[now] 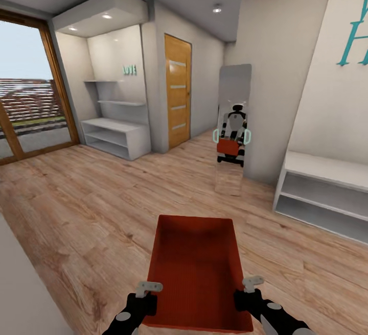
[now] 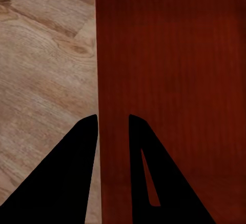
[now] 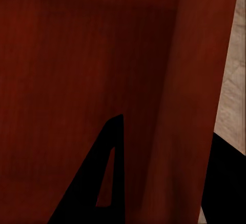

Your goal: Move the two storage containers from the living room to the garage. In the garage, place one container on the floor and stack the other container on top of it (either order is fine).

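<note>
The red bin [image 1: 197, 268] hangs above the wood floor [image 1: 76, 207], facing a tall mirror [image 1: 234, 125]. The left hand [image 1: 148, 294] grips the bin's left wall; the right hand [image 1: 249, 288] grips its right wall.

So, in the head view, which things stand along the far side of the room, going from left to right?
Glass door with wooden frame → white shelf unit in the alcove → wooden door → tall mirror → white low bench shelf.
</note>
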Robot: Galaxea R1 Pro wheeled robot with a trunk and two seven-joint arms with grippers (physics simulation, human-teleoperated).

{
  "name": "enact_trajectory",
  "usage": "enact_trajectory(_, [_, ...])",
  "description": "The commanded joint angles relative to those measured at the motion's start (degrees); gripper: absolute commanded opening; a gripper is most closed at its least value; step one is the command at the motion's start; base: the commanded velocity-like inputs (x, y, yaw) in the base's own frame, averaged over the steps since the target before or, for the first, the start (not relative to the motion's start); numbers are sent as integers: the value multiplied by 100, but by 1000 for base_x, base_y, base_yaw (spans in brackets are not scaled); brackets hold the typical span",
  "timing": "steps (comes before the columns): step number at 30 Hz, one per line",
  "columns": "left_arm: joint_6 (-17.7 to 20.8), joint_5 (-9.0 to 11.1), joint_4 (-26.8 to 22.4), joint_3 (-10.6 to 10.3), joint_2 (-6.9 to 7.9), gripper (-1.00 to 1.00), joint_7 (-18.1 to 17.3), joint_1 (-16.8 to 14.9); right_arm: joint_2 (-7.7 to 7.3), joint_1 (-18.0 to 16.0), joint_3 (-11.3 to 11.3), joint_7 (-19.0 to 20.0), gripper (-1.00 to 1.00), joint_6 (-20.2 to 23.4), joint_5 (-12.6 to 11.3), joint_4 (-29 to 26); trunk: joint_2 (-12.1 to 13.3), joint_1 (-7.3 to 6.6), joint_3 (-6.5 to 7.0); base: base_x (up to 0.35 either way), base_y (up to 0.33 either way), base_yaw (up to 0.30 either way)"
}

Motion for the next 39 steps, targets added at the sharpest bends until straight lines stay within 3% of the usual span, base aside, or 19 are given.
enact_trajectory(1, [37,84,13,-56,8,-100,95,-1,0,-8,-7,-7,-100,-241,5,-10,-2,3,-6,341,-82,0])
enact_trajectory(22, [37,80,15,-55,10,-100,95,-1,0,2,-7,-7,-100,-247,19,-3,-2,3,-6,341,-82,6])
enact_trajectory(39, [37,77,21,-55,11,-100,95,-1,0,6,-7,-7,-100,-247,12,-3,-2,3,-6,341,-82,271])
